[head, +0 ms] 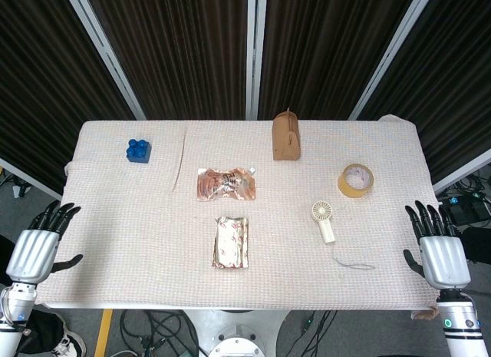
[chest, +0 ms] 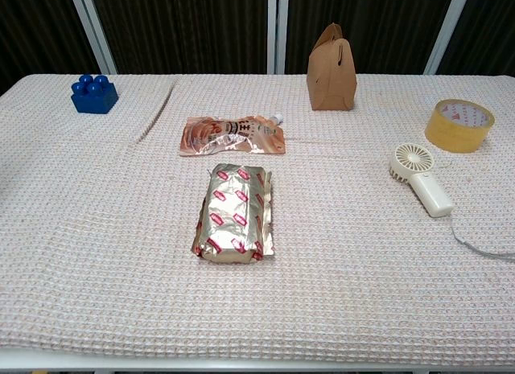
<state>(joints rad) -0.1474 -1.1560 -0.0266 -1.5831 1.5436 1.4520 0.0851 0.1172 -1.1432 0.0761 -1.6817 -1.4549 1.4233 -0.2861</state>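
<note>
Flanking the white waffle-weave cloth-covered table point(head: 115, 242), the left hand point(head: 37, 249) and right hand point(head: 441, 249) are held off its side edges, fingers apart and gripping nothing. Nearest the right hand, a cream handheld fan point(head: 324, 219) is seen by the right edge; a silver foil packet point(head: 232, 242) lies centred toward the front edge

A foil packet point(chest: 236, 215) lies flat below a spouted pouch point(chest: 232, 136), near a handheld fan point(chest: 421, 177).
</note>
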